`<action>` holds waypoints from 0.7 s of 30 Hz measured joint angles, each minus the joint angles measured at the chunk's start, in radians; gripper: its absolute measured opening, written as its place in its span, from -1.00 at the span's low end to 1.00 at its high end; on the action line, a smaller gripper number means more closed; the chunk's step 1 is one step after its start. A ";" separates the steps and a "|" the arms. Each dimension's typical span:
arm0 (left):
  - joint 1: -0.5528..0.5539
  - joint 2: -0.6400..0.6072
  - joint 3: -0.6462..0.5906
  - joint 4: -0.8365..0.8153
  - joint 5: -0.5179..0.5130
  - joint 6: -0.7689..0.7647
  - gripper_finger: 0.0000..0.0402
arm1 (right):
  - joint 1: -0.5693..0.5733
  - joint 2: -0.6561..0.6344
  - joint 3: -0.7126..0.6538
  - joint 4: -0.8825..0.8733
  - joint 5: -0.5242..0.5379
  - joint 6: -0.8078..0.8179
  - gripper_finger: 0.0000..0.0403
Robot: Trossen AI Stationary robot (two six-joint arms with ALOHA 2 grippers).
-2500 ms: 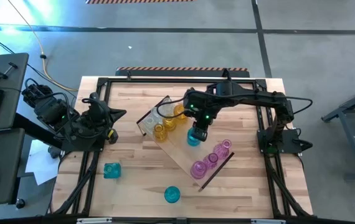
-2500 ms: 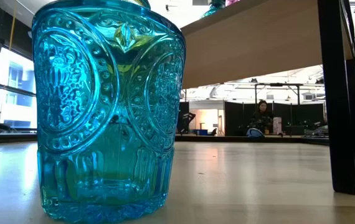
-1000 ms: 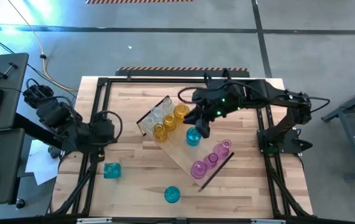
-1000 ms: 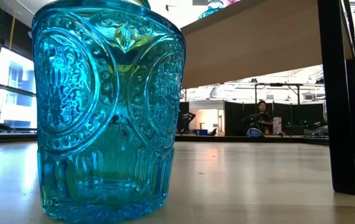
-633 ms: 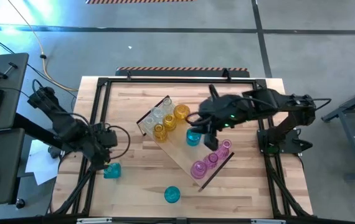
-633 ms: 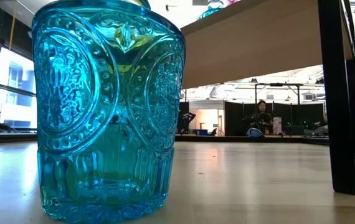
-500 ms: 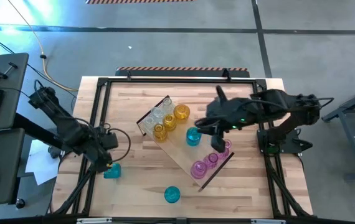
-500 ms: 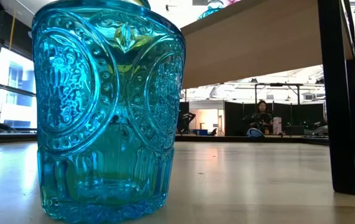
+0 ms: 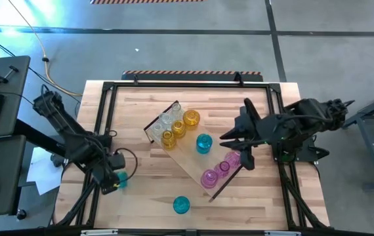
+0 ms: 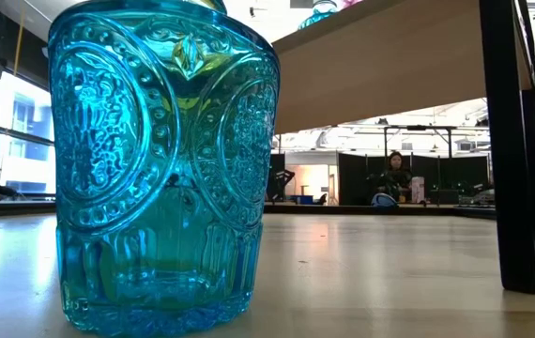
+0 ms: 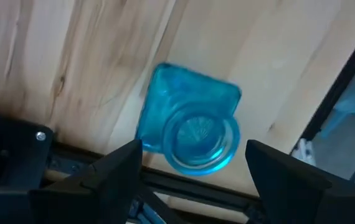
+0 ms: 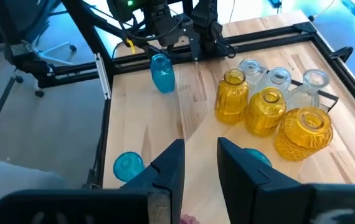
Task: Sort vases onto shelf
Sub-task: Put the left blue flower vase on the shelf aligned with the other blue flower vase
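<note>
Hovering over a square-bodied teal vase point(image 11: 190, 129) near the table's left edge, the left gripper point(image 9: 113, 179) has its fingers spread wide on either side of it, gripping nothing. The right gripper point(image 9: 245, 156) hangs empty above the shelf point(image 9: 184, 152), fingers a narrow gap apart, near the pink vases point(image 9: 221, 168). Yellow vases point(image 12: 266, 112), clear vases point(image 12: 281, 78) and one teal vase point(image 9: 203, 143) also stand on the shelf; another round teal vase point(image 9: 181, 205) sits alone at the table's front.

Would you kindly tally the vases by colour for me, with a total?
Pink vases: 3
Amber yellow vases: 3
Teal blue vases: 3
Clear vases: 3
Total: 12
</note>
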 joint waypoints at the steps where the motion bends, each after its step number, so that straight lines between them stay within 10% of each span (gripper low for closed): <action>1: -0.009 0.003 -0.006 0.000 -0.001 -0.006 0.38 | 0.004 0.000 0.000 -0.003 0.001 0.001 -0.62; 21: -0.023 0.010 -0.024 0.003 -0.044 -0.035 0.38 | -0.005 -0.005 0.000 -0.006 0.065 0.011 -0.62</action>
